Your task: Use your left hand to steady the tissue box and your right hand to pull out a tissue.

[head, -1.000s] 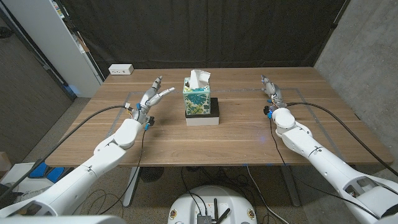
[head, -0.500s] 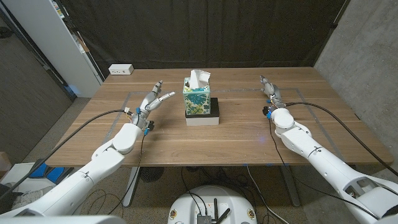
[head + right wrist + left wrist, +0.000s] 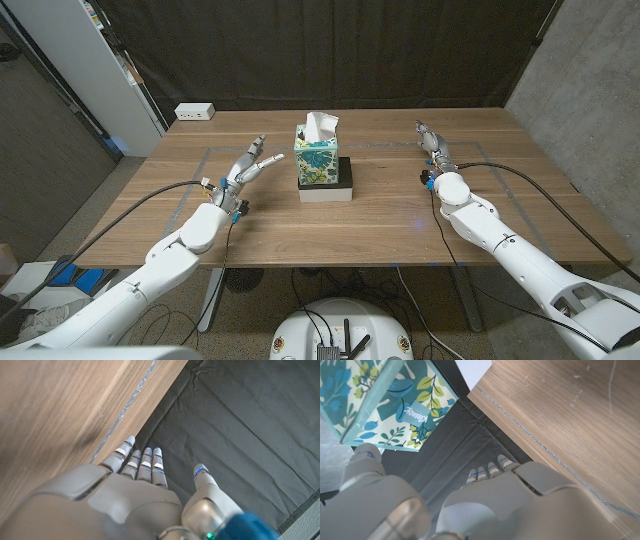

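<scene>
- The tissue box (image 3: pixel 319 156), patterned in teal leaves, stands upright on a black-and-white block (image 3: pixel 327 186) at the middle of the wooden table (image 3: pixel 330 226), with a white tissue (image 3: pixel 320 125) poking out of its top.
- The left hand (image 3: pixel 245 166) sits near the box on its left side, not touching it, fingers spread and reaching toward it, nothing held. The left wrist view shows the box's printed side (image 3: pixel 390 400) close ahead of the fingertips (image 3: pixel 489 470).
- The right hand (image 3: pixel 432 142) is well apart from the box, over at the table's right, fingers straight and close together, holding nothing.
- Verdict on progress: barely started. The box is not steadied yet and the tissue is untouched.
- Left to do: bring the left hand onto the box, carry the right hand across to the tissue, pinch it, pull it free.
</scene>
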`<move>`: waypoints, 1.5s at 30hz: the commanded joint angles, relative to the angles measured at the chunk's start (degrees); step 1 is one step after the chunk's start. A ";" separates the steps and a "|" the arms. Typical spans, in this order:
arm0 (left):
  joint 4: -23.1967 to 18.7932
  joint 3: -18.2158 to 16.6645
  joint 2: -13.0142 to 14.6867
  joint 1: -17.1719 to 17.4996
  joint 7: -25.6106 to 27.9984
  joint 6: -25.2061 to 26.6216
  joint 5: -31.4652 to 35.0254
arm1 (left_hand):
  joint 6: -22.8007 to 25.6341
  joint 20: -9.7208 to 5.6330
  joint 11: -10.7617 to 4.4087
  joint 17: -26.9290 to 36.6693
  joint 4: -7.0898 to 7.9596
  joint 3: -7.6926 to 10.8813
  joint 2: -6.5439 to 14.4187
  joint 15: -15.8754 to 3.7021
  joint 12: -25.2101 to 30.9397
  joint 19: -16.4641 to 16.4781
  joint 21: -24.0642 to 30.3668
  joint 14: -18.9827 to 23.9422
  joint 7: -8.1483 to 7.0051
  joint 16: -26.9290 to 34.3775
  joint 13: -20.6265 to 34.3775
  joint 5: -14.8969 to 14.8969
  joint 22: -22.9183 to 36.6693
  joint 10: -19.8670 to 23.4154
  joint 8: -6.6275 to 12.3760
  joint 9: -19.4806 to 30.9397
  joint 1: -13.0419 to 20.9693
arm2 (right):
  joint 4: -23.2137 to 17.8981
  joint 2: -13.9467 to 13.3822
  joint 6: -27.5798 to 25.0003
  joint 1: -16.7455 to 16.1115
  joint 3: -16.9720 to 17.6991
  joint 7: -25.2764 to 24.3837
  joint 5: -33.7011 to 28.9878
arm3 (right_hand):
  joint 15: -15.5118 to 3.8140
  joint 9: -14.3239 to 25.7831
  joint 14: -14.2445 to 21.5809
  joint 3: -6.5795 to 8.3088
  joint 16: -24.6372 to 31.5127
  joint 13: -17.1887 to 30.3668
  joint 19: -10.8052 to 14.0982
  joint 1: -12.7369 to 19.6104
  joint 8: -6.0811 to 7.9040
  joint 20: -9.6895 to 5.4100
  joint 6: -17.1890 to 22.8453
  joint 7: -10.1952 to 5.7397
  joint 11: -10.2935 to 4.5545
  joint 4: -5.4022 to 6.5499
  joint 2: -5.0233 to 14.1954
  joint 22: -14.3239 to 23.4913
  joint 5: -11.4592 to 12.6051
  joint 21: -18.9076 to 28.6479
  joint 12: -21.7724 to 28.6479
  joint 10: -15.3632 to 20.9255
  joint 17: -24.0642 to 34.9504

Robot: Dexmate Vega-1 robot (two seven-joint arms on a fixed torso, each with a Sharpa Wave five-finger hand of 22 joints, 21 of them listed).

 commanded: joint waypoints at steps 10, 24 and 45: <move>-3.12 -0.81 1.46 2.75 -1.85 0.60 -1.22 | -23.46 -1.52 -0.41 0.13 0.00 -1.05 0.22 -0.26 0.38 -0.18 0.04 -13.88 -0.64 0.26 0.10 0.75 0.24 -17.34 0.20 0.21 0.85 | 1.79 0.78 0.88 2.23 -0.11 1.72 0.27 | 0.58 0.18 0.32 -0.04 -0.07 0.18 0.03 0.59 0.00 0.36 0.52 0.19 0.09 -0.38 1.08 0.15 -0.01 0.04 0.32 0.66 -0.09; -2.43 0.33 1.80 0.64 -2.32 1.33 2.15 | -21.84 -0.83 -0.80 0.13 0.16 -2.59 0.29 -0.14 0.86 -0.26 0.07 -13.29 -1.24 0.43 0.07 1.53 0.27 -15.88 0.74 0.20 1.41 | 0.77 0.50 1.18 2.68 -0.40 0.32 -1.62 | 0.76 0.18 0.58 0.11 -0.06 0.18 0.30 0.95 0.06 0.67 0.77 0.41 0.39 -0.84 1.10 0.15 -0.06 0.14 0.43 1.06 -0.31; -4.20 3.32 5.82 -5.64 -10.75 6.78 3.63 | -16.01 -0.68 -1.68 0.11 0.09 -6.85 0.38 -0.88 1.98 4.81 1.53 -6.71 -2.36 1.49 0.05 3.24 0.31 -10.95 2.41 0.23 3.86 | -1.71 -0.46 2.84 1.96 -0.58 0.65 -3.68 | 0.87 0.19 0.96 0.09 -0.07 0.18 0.58 1.28 0.07 0.86 1.01 0.63 0.48 -1.54 0.76 0.14 -0.22 0.19 0.41 1.28 -0.65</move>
